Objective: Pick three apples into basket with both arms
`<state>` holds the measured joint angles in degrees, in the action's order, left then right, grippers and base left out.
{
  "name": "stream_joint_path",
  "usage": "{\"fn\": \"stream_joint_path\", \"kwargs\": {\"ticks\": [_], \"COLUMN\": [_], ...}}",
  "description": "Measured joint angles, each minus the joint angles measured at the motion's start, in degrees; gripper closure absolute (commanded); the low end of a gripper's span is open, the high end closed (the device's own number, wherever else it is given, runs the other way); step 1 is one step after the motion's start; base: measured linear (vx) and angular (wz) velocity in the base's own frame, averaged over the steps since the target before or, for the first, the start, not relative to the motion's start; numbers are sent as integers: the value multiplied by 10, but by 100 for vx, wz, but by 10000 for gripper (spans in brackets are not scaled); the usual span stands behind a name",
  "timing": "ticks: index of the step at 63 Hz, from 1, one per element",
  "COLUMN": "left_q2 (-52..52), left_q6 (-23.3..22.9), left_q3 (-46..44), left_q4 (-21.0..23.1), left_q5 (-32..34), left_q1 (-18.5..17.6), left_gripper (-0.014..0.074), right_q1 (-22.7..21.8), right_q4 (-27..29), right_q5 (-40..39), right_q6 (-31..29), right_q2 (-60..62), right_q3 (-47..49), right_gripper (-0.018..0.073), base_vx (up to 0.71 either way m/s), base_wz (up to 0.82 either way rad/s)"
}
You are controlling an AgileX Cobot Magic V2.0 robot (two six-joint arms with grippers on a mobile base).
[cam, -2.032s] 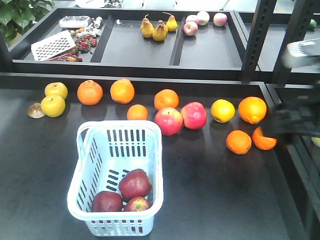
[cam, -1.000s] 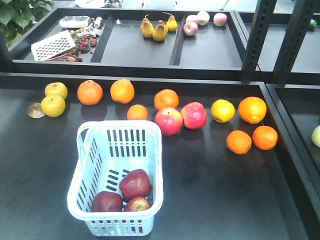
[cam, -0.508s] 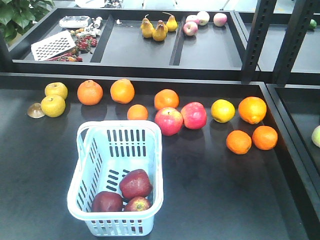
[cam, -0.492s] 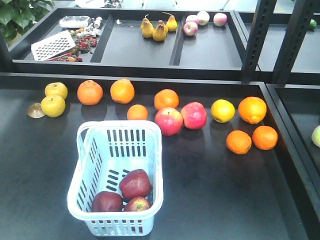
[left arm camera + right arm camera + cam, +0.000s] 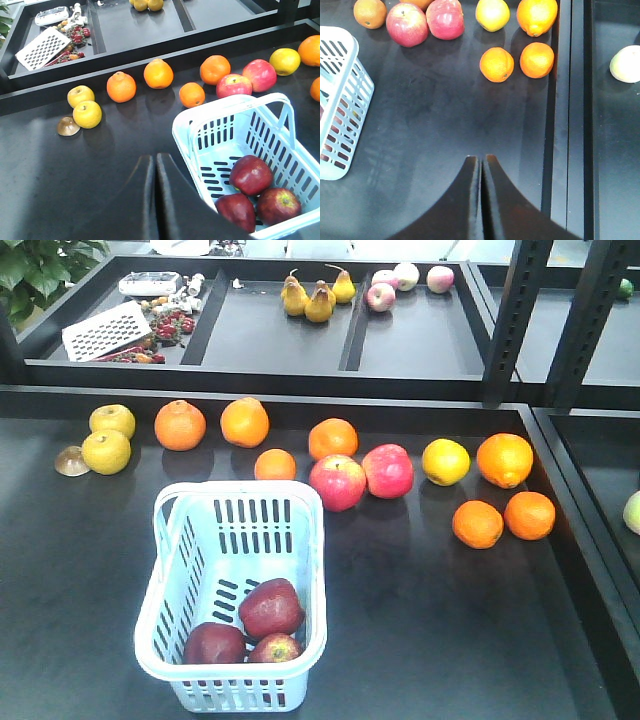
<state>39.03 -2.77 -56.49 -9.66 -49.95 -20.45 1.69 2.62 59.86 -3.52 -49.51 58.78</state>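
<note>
Light came from overhead, bright and even, and the matte black worktop (image 5: pixel 450 620) took a soft grey sheen rather than hard glare. Short, diffuse shadows lay under the oranges (image 5: pixel 478 524), mostly toward the camera. The front view was sharp across the whole scene, with colours well saturated. In both wrist views the dark fingers (image 5: pixel 150 200) at the bottom edge were soft and out of focus, while the fruit beyond stayed crisp. The pale basket (image 5: pixel 290 540) was close to overexposed along its rim.
</note>
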Motion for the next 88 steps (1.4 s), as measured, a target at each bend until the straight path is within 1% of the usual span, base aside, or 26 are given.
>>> {"fn": "stream_joint_path", "kwargs": {"ticks": [12,18,25,33,40,50,60,68,78,88], "left_q2": [-10,-33,-78,-136,-196,-271,-342,-386,-397,-397], "left_q6": [0,0,0,0,0,0,0,0,-1,-2], "left_q3": [4,34,105,212,307,418,494,539,574,579], "left_q4": [0,0,0,1,18,48,76,82,83,84], "left_q5": [-2,32,113,219,316,400,429,433,437,447], "left_q1": [0,0,0,5,28,71,113,138,149,150], "left_gripper": [603,603,603,603,603,603,603,603,603,603], "right_q1": [0,0,0,0,0,0,0,0,0,0], "right_q4": [0,0,0,0,0,0,0,0,0,0], "right_q5": [0,1,2,2,2,2,2,2,3,7], "right_q6": [0,0,0,0,0,0,0,0,0,0], "right_q2": [0,0,0,0,0,0,0,0,0,0], "right_q3": [0,0,0,0,0,0,0,0,0,0], "right_gripper": [568,568,568,568,568,568,568,568,568,568], "base_vx": [0,0,0,0,0,0,0,0,0,0], "base_wz": [0,0,0,0,0,0,0,0,0,0]}}
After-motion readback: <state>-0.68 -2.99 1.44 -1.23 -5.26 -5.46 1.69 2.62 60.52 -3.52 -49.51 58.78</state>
